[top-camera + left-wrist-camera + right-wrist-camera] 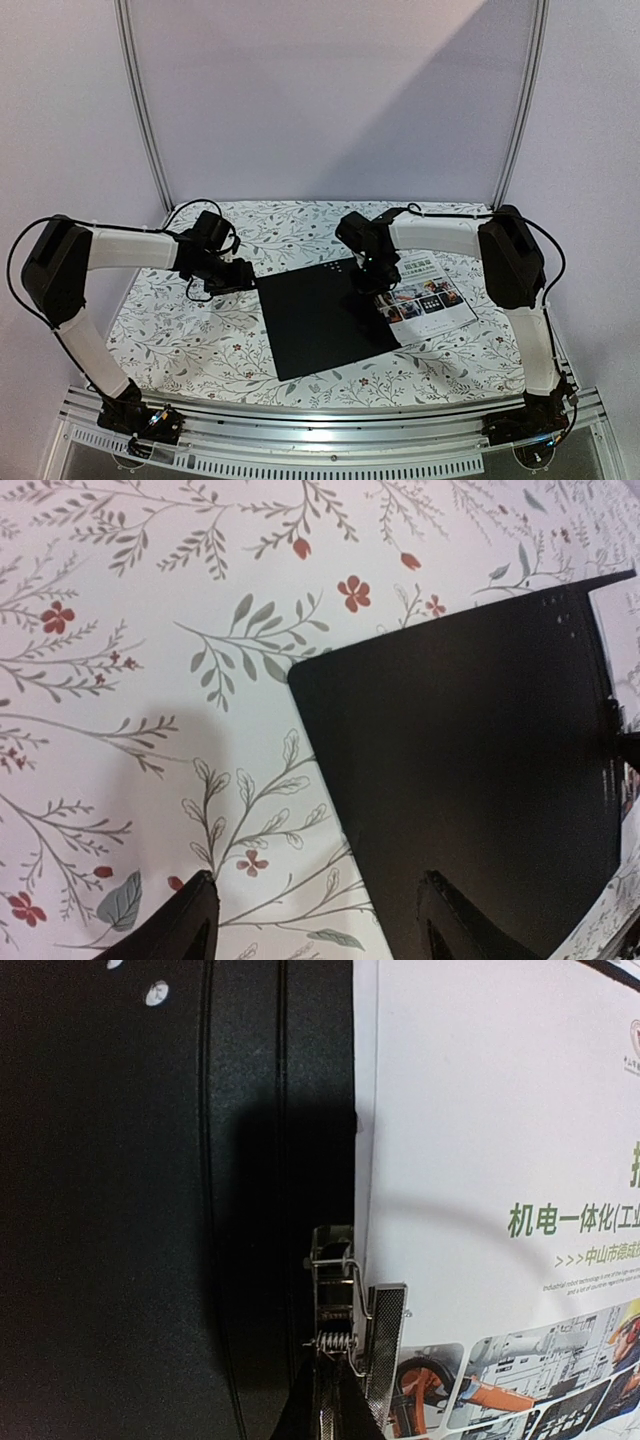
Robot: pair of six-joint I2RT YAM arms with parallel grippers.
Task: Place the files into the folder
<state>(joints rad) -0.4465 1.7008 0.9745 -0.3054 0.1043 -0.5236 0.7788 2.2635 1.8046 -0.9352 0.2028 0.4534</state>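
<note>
The folder (310,320) lies open on the table with its black inside up. The files (430,290) lie on its right half, with the colourful brochure sheet (480,1160) on top. A metal spring clip (345,1290) stands along the sheets' left edge, by the folder's spine (245,1160). My right gripper (372,280) is shut on this clip's lever (340,1380). My left gripper (240,275) is open and empty over the folder's far left corner (460,750). One of its fingers (190,920) is over the cloth and the other over the black cover.
A floral tablecloth (180,330) covers the table. Two slanted aluminium posts (145,110) stand at the back corners. A metal rail (330,440) runs along the near edge between the arm bases. White walls surround the table.
</note>
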